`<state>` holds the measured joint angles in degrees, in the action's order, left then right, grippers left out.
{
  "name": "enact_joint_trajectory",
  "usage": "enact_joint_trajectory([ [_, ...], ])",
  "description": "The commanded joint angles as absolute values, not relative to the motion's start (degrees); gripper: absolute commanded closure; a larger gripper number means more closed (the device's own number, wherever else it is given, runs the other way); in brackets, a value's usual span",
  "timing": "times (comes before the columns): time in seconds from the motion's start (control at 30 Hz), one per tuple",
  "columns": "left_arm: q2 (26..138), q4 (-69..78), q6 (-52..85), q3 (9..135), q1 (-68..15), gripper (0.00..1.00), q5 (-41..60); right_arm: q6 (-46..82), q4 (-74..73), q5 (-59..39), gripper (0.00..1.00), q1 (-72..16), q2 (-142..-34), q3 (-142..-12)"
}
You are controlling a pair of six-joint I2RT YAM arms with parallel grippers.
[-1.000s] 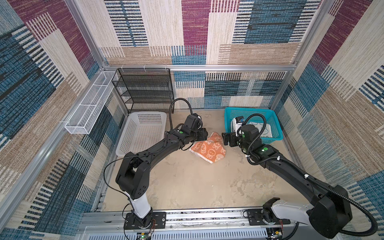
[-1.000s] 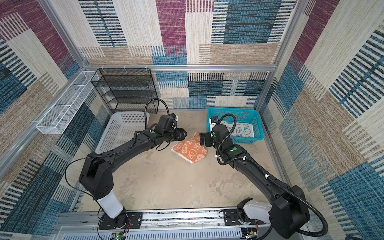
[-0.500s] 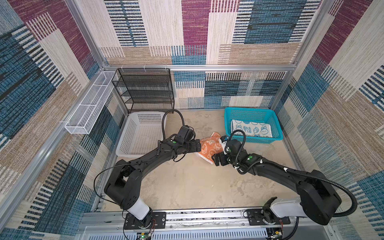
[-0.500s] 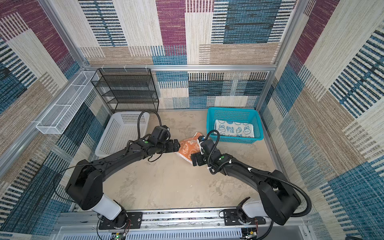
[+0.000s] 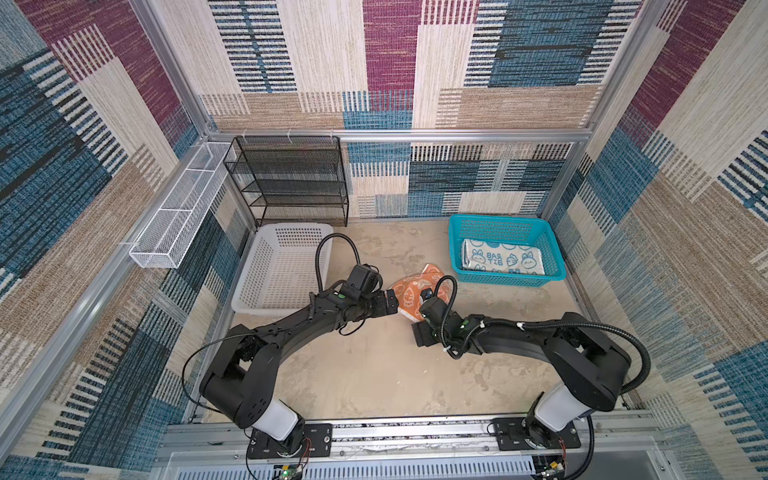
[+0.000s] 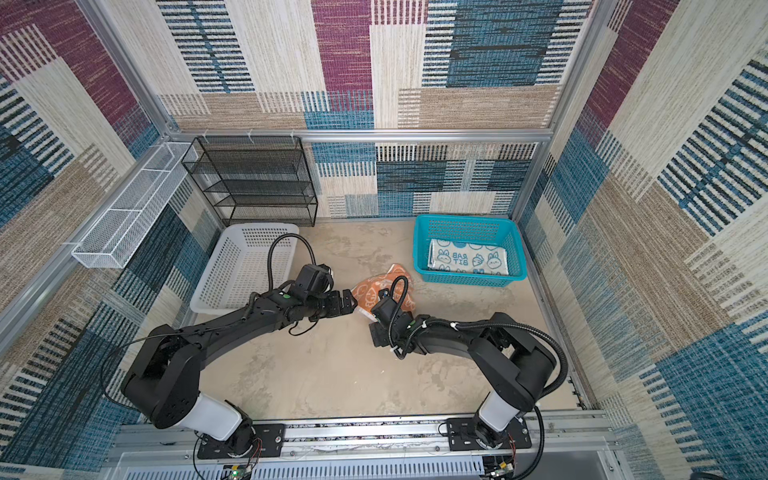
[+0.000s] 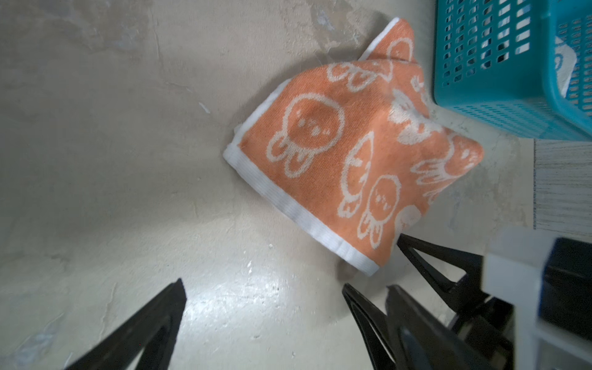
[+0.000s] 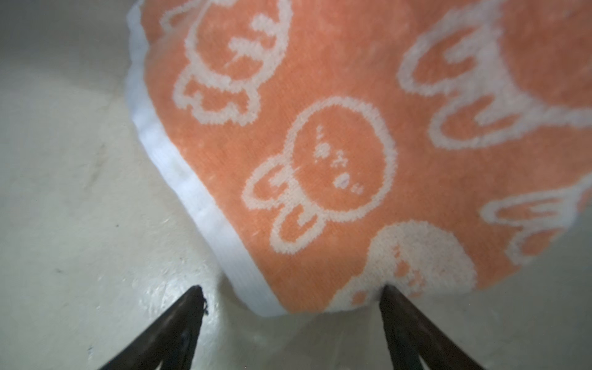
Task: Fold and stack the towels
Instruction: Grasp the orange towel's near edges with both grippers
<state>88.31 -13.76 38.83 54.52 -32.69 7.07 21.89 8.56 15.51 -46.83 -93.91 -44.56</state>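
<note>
rabbit towel (image 5: pixel 500 258) in basket (image 5: pixel 507 283), face towel (image 5: pixel 409 295) beside

The only readable text is "RAB BIT", in two lines, on the folded teal-and-white rabbit-print towel (image 5: pixel 500 258) in the turquoise perforated plastic basket (image 5: pixel 498 219).

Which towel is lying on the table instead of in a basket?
The orange towel with white cartoon faces, rumpled on the table. The rabbit-print towel lies folded inside the teal basket.

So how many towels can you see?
2. The orange towel lies crumpled on the table; the rabbit towel lies folded inside the teal basket. Another may hide underneath it.
</note>
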Motion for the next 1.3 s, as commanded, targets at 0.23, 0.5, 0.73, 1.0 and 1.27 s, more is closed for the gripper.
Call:
enact_joint_trajectory([
  [0.23, 91.24, -10.11, 41.63, 54.59, -31.57, 0.0, 11.45, 23.28, 9.99, 24.46, 0.59, -46.7, -95.91, -47.18],
  [0.5, 100.48, -9.96, 42.39, 60.12, -31.4, 0.04, 12.26, 20.98, 10.94, 22.22, 0.71, -46.76, -92.59, -48.4],
  [0.73, 104.47, -8.59, 41.21, 61.98, -30.44, 0.17, 10.23, 20.52, 10.94, 21.35, 0.77, -46.74, -91.28, -47.91],
  [1.0, 106.81, -5.29, 41.43, 61.78, -28.57, 0.39, 9.66, 19.08, 10.81, 20.75, 0.82, -46.76, -90.89, -47.86],
  [1.27, 110.13, -5.58, 40.86, 64.84, -28.48, 0.61, 10.04, 18.48, 10.63, 20.99, 0.83, -46.76, -90.36, -47.54],
])
